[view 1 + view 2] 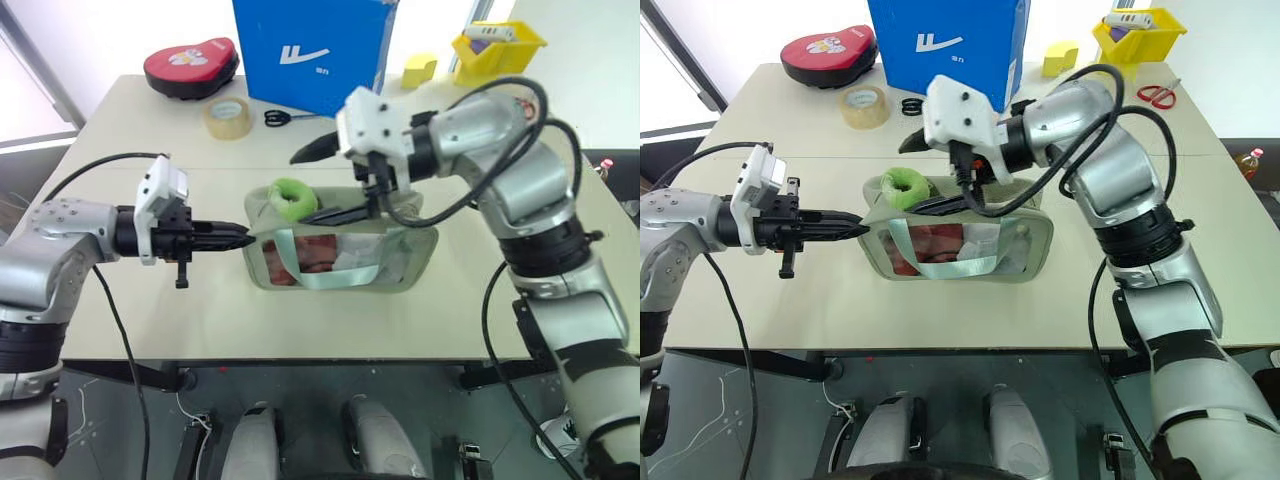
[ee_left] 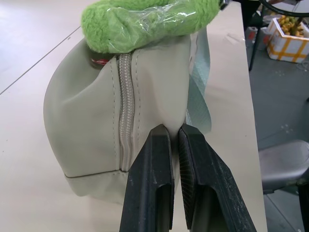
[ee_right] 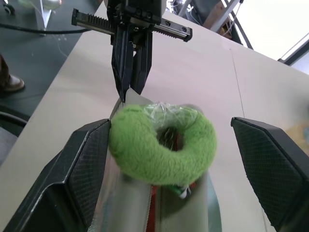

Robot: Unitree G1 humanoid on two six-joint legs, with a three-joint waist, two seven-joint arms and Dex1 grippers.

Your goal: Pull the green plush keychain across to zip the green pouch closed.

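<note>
The green pouch point(image 1: 340, 255) lies in the middle of the table, its clear window showing red and white contents. The green plush keychain point(image 1: 293, 198) rests on top of the pouch at its left end. My right gripper point(image 3: 169, 128) is open just above the pouch, one finger on each side of the keychain point(image 3: 161, 145) and neither closed on it. Below the keychain the zipper gapes, with red showing through. My left gripper point(image 1: 245, 237) is shut, its tips against the pouch's left end point(image 2: 87, 121). Whether they pinch fabric is unclear.
At the back of the table stand a blue box point(image 1: 310, 45), a tape roll point(image 1: 228, 117), black scissors point(image 1: 290, 117), a red heart-shaped case point(image 1: 190, 65), a yellow block point(image 1: 418, 70) and a yellow bin point(image 1: 497, 48). Red scissors point(image 1: 1155, 95) lie far right.
</note>
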